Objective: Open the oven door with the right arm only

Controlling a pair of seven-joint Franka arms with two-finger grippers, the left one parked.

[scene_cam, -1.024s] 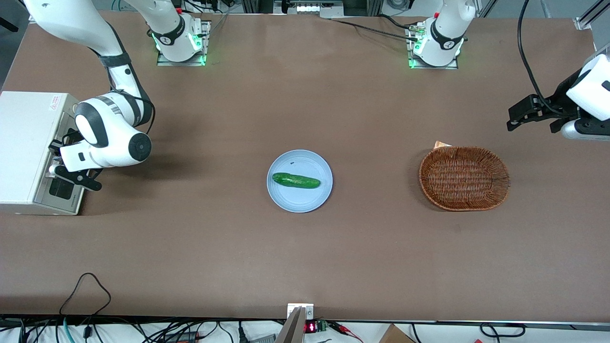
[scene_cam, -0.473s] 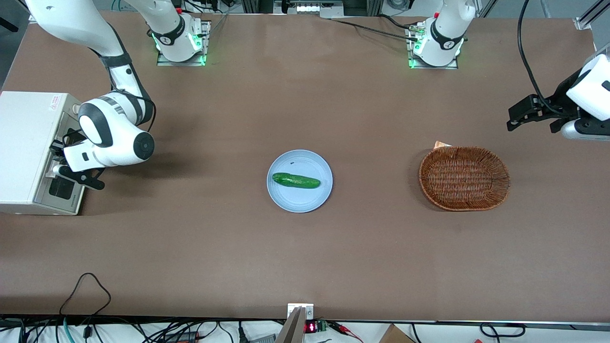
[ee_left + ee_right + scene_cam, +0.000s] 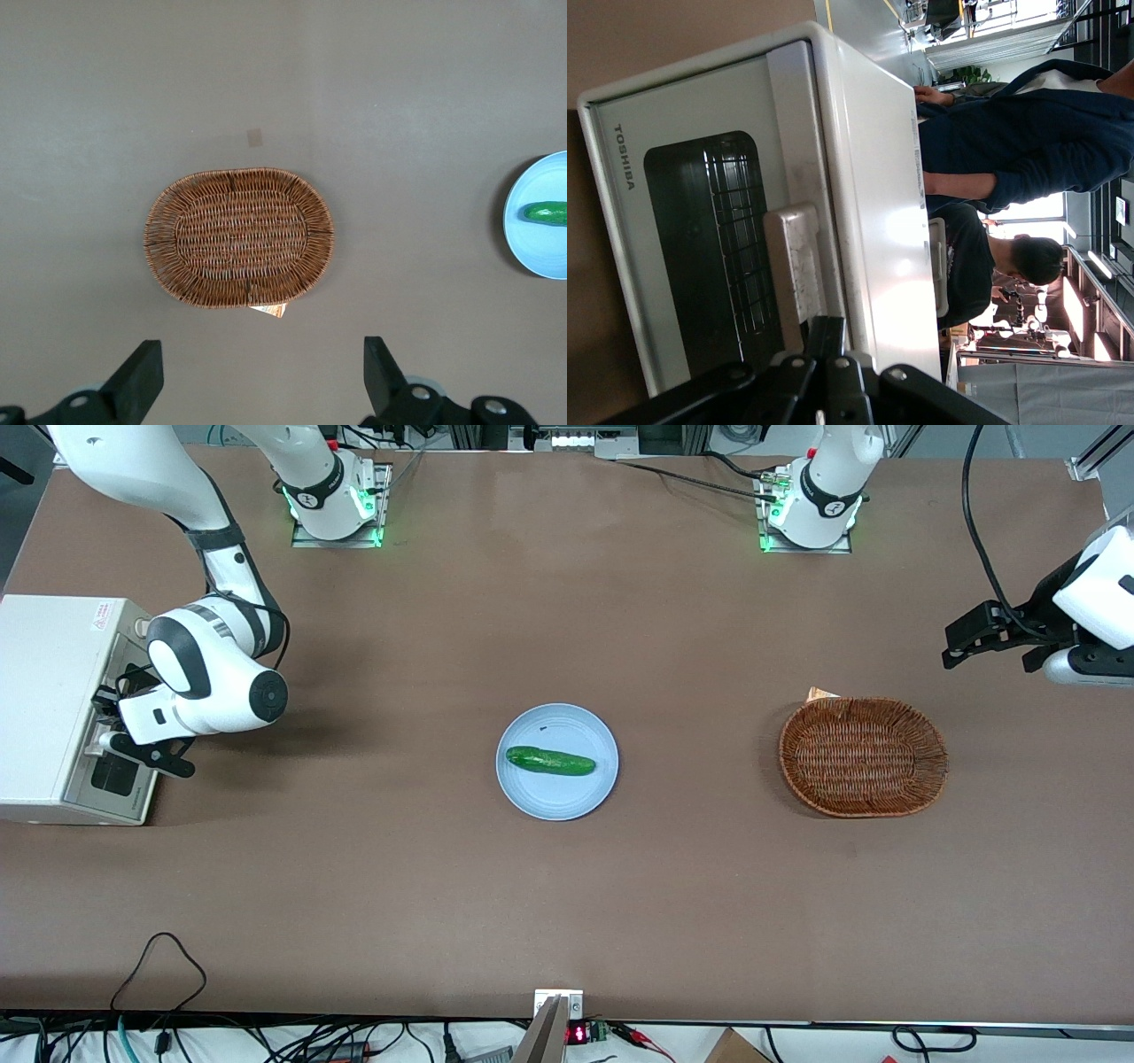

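gripper [image 3: 133, 731] sits tight against the oven door [image 3: 113, 766], right arm [image 3: 208, 673] wrist crowding that face. Bare table [image 3: 372, 886] runs from the oven to 1 plate [image 3: 556, 797] holding 1 cucumber [image 3: 550, 761]; basket [image 3: 863, 756] well apart.

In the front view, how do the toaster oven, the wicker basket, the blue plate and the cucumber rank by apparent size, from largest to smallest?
1. Toaster oven, partly cut by the view's edge, with the gripper at the oven door.
2. Wicker basket.
3. Blue plate.
4. Cucumber, lying on the plate.

Green cucumber [image 3: 549, 761], pale-blue plate [image 3: 567, 797], brown woven basket [image 3: 863, 755].
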